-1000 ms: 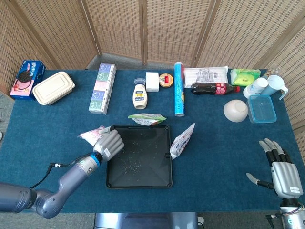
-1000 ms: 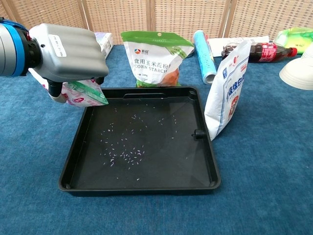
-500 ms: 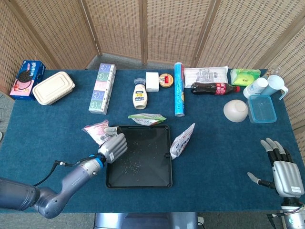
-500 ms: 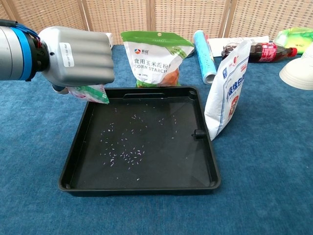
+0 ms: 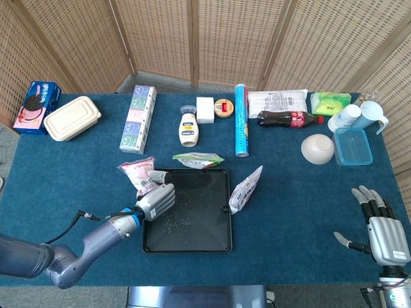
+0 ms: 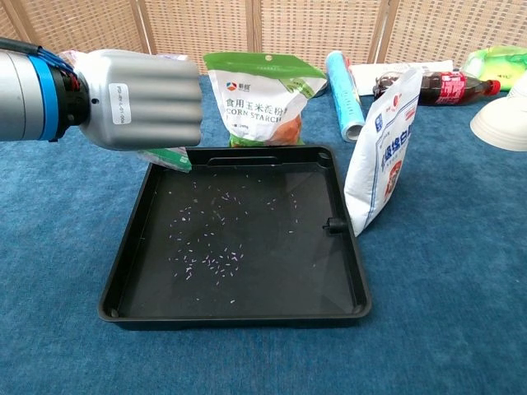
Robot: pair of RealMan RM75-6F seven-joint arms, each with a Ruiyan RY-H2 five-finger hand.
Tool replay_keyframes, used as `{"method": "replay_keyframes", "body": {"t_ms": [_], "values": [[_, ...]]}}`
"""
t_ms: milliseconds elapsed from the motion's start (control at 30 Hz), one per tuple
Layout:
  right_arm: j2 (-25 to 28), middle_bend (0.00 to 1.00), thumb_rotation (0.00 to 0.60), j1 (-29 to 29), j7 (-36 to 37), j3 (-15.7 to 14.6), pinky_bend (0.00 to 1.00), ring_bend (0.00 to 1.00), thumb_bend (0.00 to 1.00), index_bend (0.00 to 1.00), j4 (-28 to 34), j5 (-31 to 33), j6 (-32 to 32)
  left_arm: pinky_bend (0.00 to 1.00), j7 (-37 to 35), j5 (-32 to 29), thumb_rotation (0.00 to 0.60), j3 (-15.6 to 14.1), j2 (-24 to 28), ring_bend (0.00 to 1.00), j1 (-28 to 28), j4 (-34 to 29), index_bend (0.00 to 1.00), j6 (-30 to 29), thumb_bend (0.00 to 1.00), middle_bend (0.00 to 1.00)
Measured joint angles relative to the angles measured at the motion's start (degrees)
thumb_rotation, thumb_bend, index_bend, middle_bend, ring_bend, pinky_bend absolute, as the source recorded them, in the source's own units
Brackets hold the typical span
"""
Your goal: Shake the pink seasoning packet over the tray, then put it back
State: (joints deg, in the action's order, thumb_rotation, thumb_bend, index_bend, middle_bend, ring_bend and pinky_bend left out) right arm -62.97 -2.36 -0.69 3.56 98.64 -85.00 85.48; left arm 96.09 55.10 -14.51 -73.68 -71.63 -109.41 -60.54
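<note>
Pink seasoning packet (image 5: pixel 137 173) clasped in the left hand (image 5: pixel 155 200), black tray (image 5: pixel 218 242) just beneath and right of it, right hand (image 5: pixel 379 232) idle, fingers spread.

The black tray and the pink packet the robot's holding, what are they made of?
The black tray looks like hard plastic: smooth, slightly shiny, with a molded rim and rounded corners. The pink packet in the left hand looks like thin plastic film: it is crinkled and glossy. Neither can be told for certain by look alone.
</note>
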Motion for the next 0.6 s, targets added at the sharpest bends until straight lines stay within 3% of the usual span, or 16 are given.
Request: {"method": "replay_keyframes", "body": {"t_ms": [600], "values": [[-0.03, 0.00, 0.461, -0.04, -0.61, -0.23, 0.09, 0.05, 0.00, 0.00, 0.24, -0.06, -0.31, 0.55, -10.51, 1.50, 0.600, 1.26, 1.62, 0.61, 4.21, 0.12, 1.00, -1.84, 0.63, 0.68]]}}
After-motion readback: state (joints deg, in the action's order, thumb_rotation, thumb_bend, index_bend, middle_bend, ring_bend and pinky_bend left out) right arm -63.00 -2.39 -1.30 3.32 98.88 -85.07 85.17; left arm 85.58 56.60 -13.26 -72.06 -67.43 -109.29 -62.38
